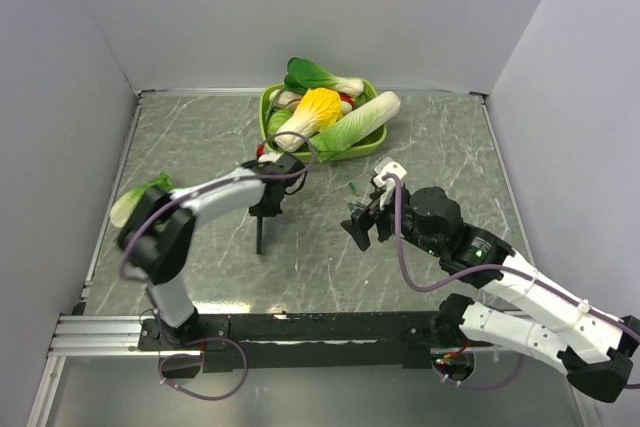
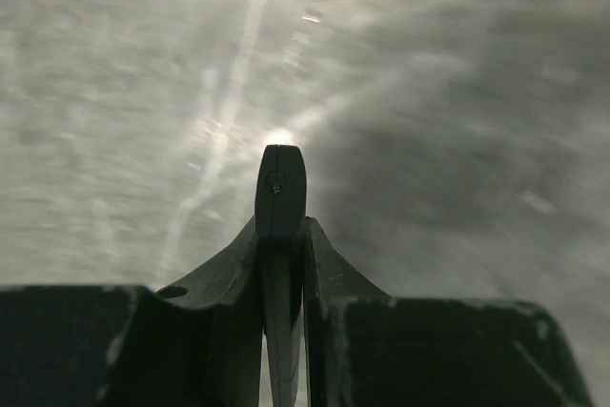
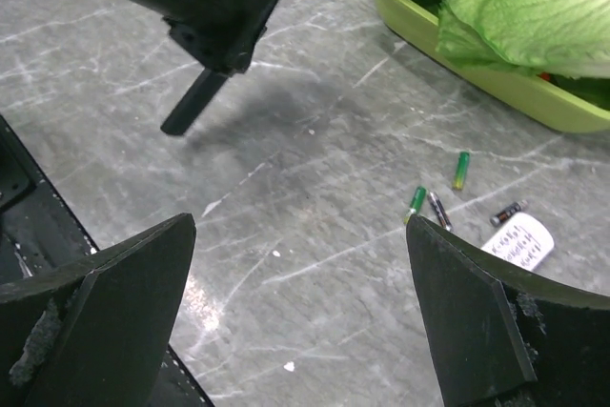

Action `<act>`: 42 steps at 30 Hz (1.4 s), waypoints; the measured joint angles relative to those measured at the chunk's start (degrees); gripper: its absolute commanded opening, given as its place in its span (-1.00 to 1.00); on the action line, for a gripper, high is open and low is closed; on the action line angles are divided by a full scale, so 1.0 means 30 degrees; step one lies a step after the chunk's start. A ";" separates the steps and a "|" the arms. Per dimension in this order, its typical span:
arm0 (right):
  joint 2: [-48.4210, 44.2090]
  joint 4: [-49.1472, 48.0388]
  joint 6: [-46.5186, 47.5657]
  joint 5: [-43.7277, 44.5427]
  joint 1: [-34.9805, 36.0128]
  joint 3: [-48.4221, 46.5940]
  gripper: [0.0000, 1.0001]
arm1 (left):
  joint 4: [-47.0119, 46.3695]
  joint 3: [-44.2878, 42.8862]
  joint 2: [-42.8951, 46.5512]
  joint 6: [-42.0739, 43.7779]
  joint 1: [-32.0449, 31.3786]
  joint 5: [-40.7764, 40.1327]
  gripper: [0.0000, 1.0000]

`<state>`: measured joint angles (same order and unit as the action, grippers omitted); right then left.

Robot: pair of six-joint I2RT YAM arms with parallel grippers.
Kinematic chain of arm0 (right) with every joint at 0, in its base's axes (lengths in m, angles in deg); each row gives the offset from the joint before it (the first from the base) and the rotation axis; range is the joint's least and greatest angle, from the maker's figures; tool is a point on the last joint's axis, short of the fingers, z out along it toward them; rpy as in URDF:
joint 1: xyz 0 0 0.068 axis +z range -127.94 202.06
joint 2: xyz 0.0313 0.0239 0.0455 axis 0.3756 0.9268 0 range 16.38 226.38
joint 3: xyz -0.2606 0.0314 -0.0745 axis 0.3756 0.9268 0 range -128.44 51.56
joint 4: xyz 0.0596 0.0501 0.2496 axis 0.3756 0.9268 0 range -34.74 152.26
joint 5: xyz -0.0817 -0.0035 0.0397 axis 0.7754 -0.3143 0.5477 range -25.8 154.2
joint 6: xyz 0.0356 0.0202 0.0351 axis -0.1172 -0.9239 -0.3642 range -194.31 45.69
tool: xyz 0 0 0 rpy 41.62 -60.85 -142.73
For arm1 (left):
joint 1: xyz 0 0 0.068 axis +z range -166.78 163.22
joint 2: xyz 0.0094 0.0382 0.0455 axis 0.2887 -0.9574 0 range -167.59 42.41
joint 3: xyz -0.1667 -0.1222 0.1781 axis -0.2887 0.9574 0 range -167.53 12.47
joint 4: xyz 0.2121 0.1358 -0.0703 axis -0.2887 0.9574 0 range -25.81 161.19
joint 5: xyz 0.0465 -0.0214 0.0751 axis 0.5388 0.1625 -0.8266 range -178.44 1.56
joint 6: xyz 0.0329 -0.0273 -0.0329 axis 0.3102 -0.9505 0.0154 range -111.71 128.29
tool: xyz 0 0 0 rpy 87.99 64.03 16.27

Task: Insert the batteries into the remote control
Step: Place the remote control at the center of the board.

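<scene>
Four batteries (image 3: 416, 203) lie flat on the table (image 3: 315, 150), near the green tray (image 3: 448, 56) w/ toy veg. Two of them touch or nearly touch, and another sits right beside the white remote (image 3: 519, 238). R gripper (image 3: 300, 226) hovers above and short of them, jaws spread as wide as they go, nothing in them. L gripper (image 1: 268, 197) is clamped tight on one end of the black remote (image 1: 260, 232), which sticks out long and angles down twd the table. Can't tell if its far tip touches.

Risks, my read:
- Remote is pinched at one end only, edge-on in the L wrist view. Any push from a battery going in could lever it round in the pads or slip it out.
- Battery bay not visible in any view. Can't tell if the cover is off or which face is up. If the bay faces away from the R arm, insertion fails.
- Batteries are tiny and round. Wide jaws coming down could nudge one and roll it twd the tray wall or the white remote. W/ the touching pair, poss double grab, or one flicks away.
- Polarity: battery ends too small to read.
</scene>
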<state>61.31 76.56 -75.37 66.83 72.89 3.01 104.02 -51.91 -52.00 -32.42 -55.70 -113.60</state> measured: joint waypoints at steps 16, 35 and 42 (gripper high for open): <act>-0.1974 0.0838 -0.0415 0.3213 -0.0423 0.1377 0.99 | 0.6703 -0.4116 -0.7686 0.1690 0.0444 -0.7155 0.46; -0.1807 0.1362 -0.1537 0.3038 -0.0707 0.1326 0.99 | 0.1086 -0.2404 0.1581 0.2433 0.0248 0.1027 0.93; -0.0976 0.1472 -0.2142 0.2251 -0.1770 0.0831 0.99 | -0.2091 0.0138 0.5807 0.2353 0.2011 0.4918 0.94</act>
<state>58.38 80.98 -81.80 73.59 67.58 5.50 97.75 -51.49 -34.58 -25.36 -49.67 -98.85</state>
